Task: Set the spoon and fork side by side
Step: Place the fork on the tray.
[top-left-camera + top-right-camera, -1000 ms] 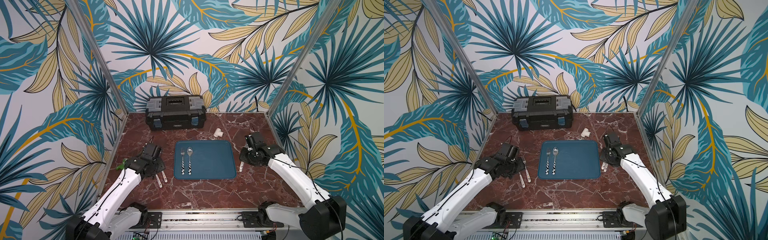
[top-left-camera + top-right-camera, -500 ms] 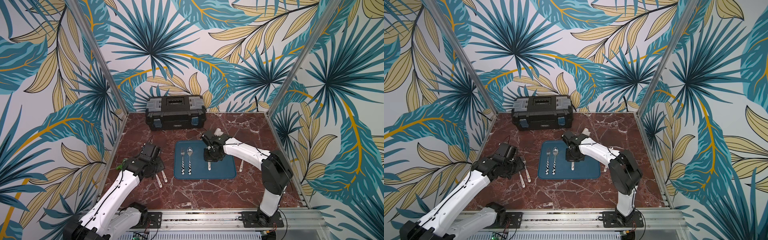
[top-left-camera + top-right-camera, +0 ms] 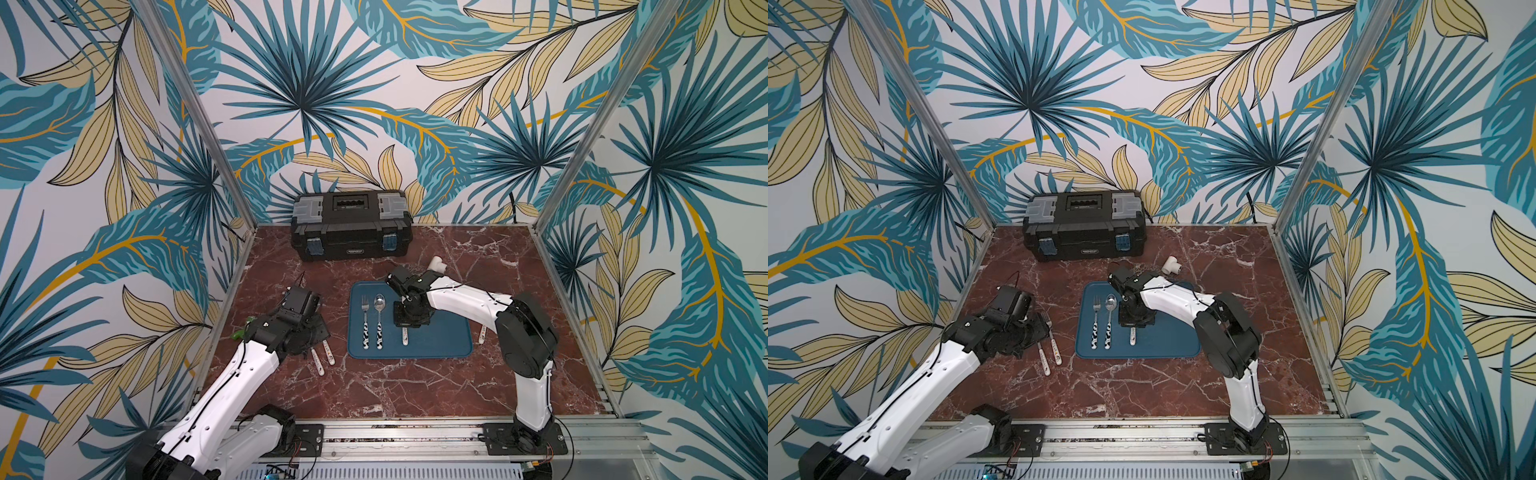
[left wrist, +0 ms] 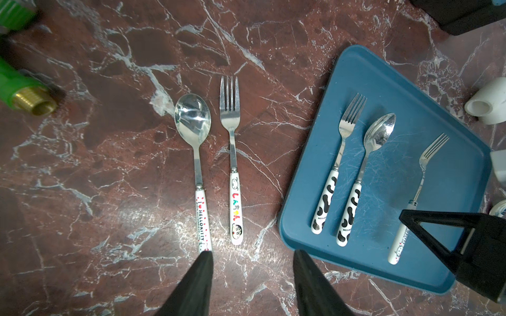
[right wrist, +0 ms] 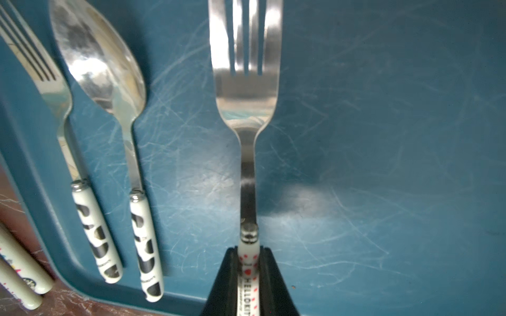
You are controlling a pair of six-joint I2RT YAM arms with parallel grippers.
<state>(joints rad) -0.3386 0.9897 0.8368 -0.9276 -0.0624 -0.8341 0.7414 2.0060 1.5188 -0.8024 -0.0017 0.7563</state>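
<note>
On the blue tray (image 4: 383, 82) a fork with a cow-patch handle (image 4: 339, 153) and a spoon with a matching handle (image 4: 379, 131) lie side by side in the tray's left part, fork to the left, heads pointing far and handles near, close together but not touching. Just right of that pair, with a wider gap, the right gripper (image 5: 247, 253) is clenched on the white Hello Kitty handle of a second fork (image 5: 246, 109), gripping it near the metal collar; this fork runs parallel to the pair, tines toward the far side, low over the tray floor, though I cannot tell whether it touches the floor. Left of the tray, on the red marble table (image 4: 109, 191), a Hello Kitty spoon (image 4: 193, 117) and a fork with a cartoon handle (image 4: 230, 115) lie parallel and near each other, spoon on the left. The left gripper (image 4: 252, 254) hangs above their handle ends, released, with nothing between its jaws. A green fitting with a brass thread (image 4: 24, 90) sits on the table beside the left arm. A black toolbox (image 3: 351, 226) stands at the far edge, a white pipe fitting (image 3: 437, 264) lies just beyond the tray's far right corner, and a white utensil handle (image 3: 482, 334) lies on the table just beside the tray's right edge
</note>
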